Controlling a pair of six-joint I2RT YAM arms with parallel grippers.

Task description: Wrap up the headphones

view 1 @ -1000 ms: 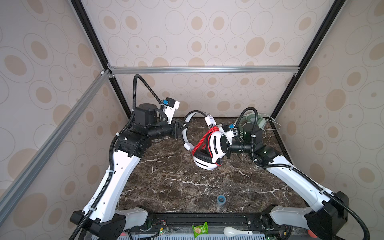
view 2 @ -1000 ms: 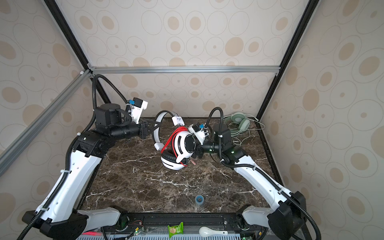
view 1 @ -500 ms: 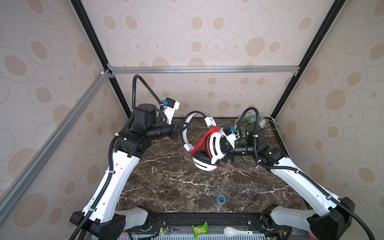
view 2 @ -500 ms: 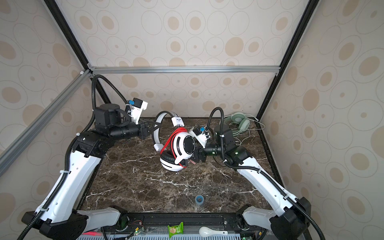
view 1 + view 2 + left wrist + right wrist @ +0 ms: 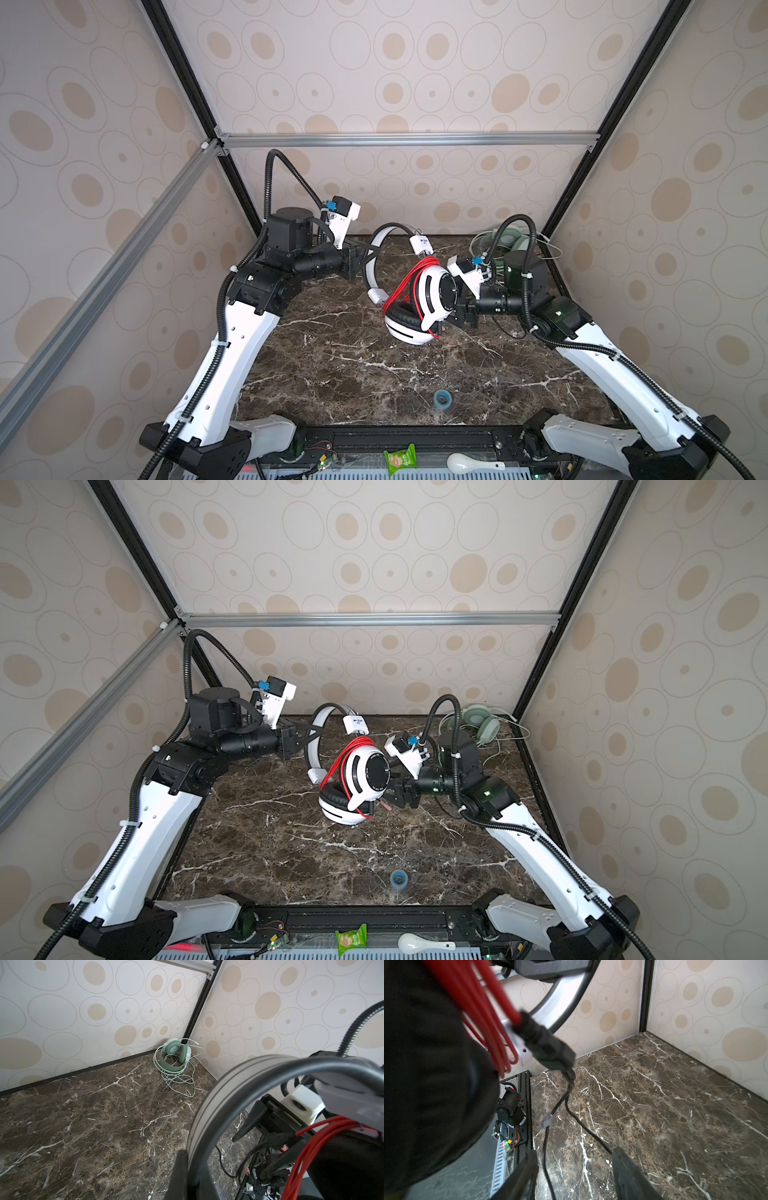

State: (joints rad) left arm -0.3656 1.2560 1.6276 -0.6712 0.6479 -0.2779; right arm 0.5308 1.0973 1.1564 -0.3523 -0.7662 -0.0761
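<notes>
My left claw [image 5: 365, 262] pinches the headband [image 5: 376, 249] of the white headphones [image 5: 419, 307] over the marble table [image 5: 332, 374], and my right claw [image 5: 574, 1159], the nearer one, gapes beside the ear cups, with the loose black cord tail [image 5: 544, 1142] running lengthwise between its fingers.

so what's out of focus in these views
right wrist view: red cord and black ear pad close to the lens are soft, marble table sharp; left wrist view: grey headband blurred up close, green headphones crisp; both top views: sharp throughout
</notes>
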